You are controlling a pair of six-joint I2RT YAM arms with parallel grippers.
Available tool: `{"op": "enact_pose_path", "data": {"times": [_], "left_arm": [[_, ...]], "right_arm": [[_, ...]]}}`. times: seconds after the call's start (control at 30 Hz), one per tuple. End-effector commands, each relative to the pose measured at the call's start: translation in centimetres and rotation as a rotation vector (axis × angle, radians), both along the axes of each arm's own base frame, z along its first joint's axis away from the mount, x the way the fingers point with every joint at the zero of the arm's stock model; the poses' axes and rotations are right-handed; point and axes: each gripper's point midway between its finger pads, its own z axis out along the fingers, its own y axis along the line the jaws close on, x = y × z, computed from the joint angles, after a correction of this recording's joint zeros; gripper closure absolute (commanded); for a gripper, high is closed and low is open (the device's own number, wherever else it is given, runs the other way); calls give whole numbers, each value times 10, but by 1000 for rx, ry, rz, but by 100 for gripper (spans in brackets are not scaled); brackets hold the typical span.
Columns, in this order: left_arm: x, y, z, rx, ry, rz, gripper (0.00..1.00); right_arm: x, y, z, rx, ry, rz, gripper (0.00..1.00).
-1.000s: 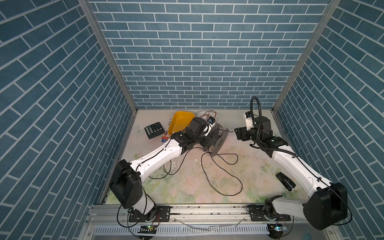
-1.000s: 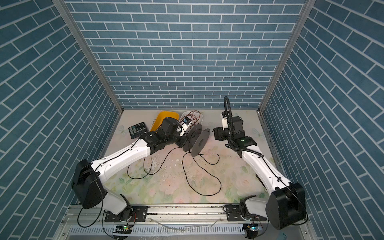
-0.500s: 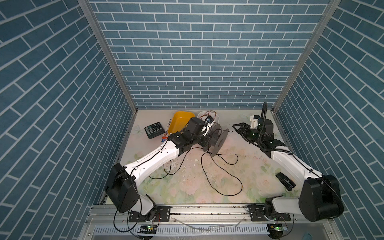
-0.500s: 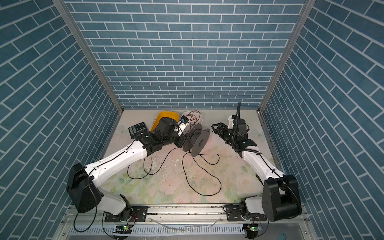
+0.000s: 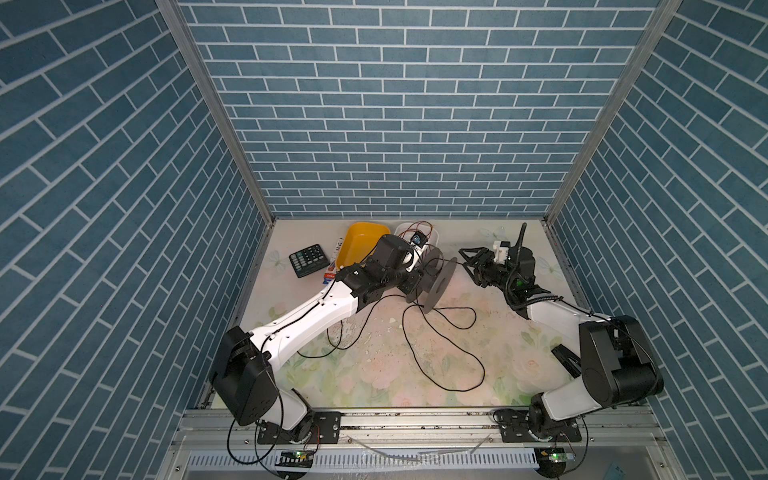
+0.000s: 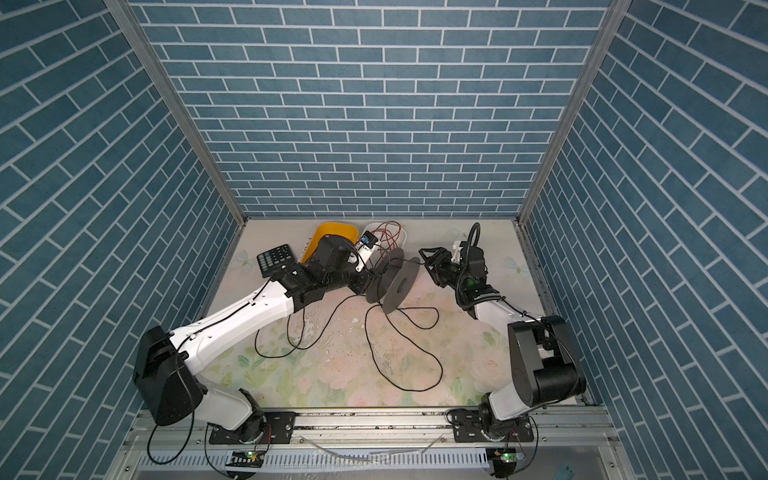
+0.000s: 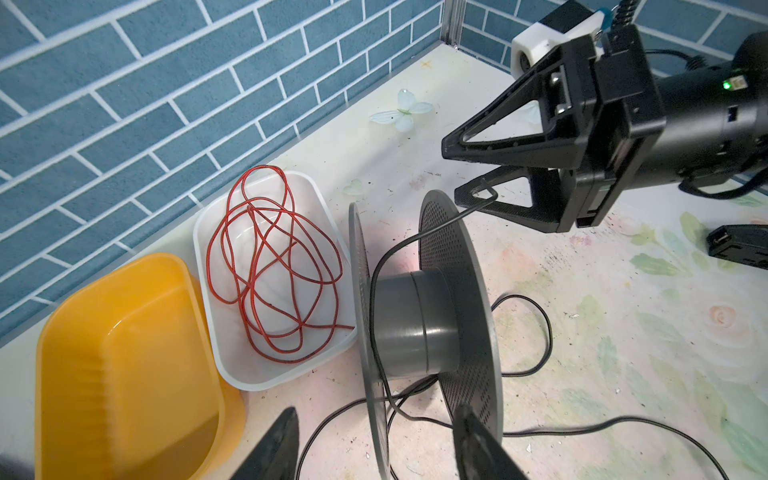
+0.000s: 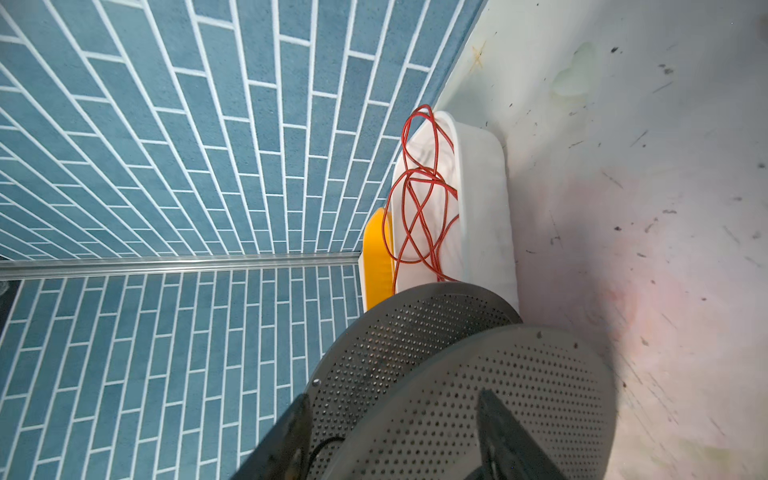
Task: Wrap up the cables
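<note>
The black cable lies in loose loops on the floral table, and one strand runs up from the grey spool's hub. The spool stands on its flange rims. My left gripper is open astride the spool's lower part, one finger at a flange and the other apart from it. My right gripper is open just right of the spool. The cable's bent end rests at its lower fingertip.
A yellow tub and a white tub holding red wire sit behind the spool by the back wall. A calculator lies at the back left. A black object lies near the right arm. Brick walls close three sides.
My right gripper has turned, come lower and closer to the spool, and its jaws have narrowed. The left arm's elbow has shifted slightly; the spool stays put.
</note>
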Motion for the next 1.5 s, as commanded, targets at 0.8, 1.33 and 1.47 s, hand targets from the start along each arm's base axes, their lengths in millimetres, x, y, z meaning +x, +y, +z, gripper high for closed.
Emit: {"op": "enact_pose_path", "data": {"times": [0.8, 1.33, 1.47], "left_arm": [[2, -3, 1, 14, -24, -29, 39], [-5, 5, 9, 85, -161, -121, 22], [-4, -3, 16, 56, -199, -150, 11]], "right_arm": [[-31, 24, 57, 197, -68, 73, 100], [-50, 33, 123, 194, -174, 185, 100], [-58, 38, 140, 189, -200, 245, 100]]}}
